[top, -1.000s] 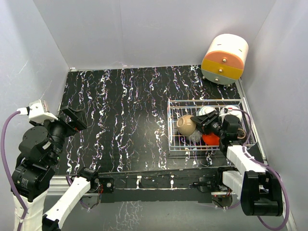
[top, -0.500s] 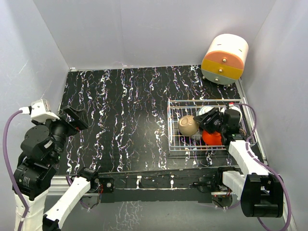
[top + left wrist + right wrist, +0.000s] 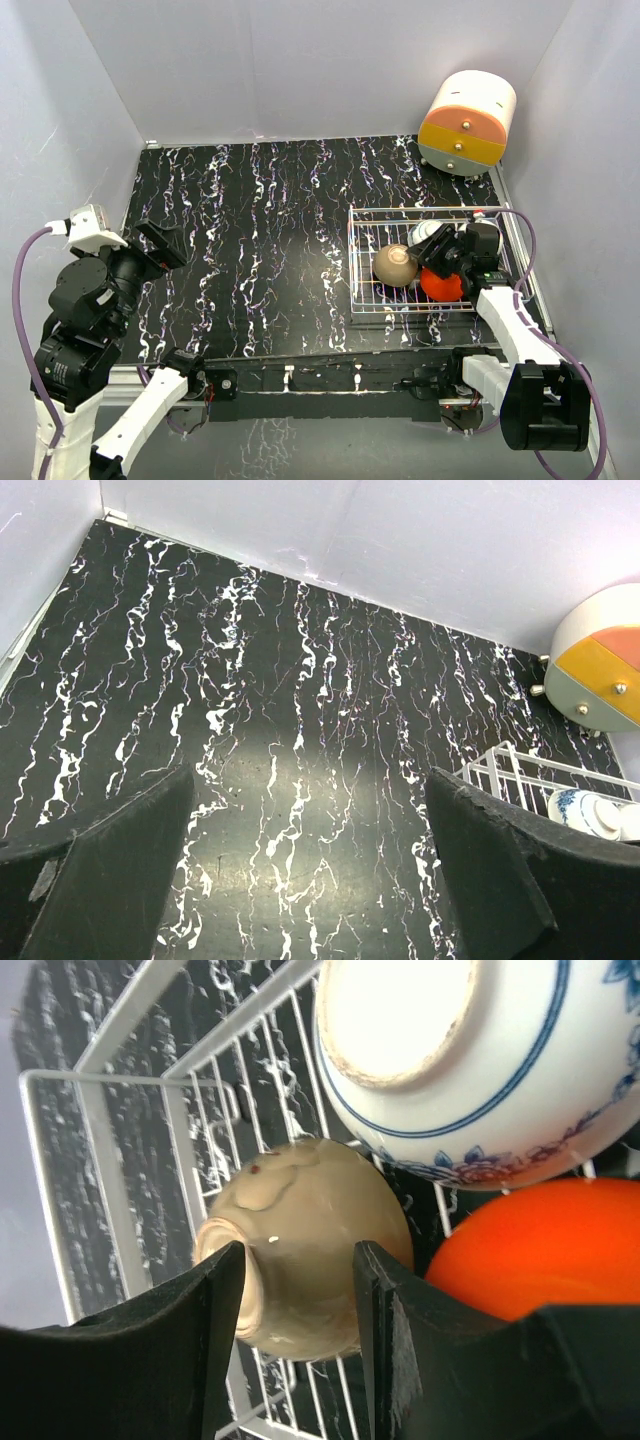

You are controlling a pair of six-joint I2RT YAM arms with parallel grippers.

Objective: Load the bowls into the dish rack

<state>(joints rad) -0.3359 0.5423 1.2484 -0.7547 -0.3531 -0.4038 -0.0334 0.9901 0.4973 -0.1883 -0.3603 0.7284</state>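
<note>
My right end effector [image 3: 300,1260] [image 3: 437,255] hangs over the dish rack [image 3: 90,1072] [image 3: 420,209] at the right of the worktop [image 3: 260,220], fingers part-spread and pinching nothing. Just beyond the tips the tan-gold bowl [image 3: 320,1200] [image 3: 395,264] lies upside down in the rack's left half. Just beside it in the rack sit the red-orange bowl [image 3: 540,1245] [image 3: 440,287] and the blue-and-white bowl [image 3: 450,1070] [image 3: 428,232], tilted with its foot ring showing. My left end effector [image 3: 310,780] [image 3: 160,245] hovers spread wide, holding nothing, above the worktop's left edge, well apart from the rack.
</note>
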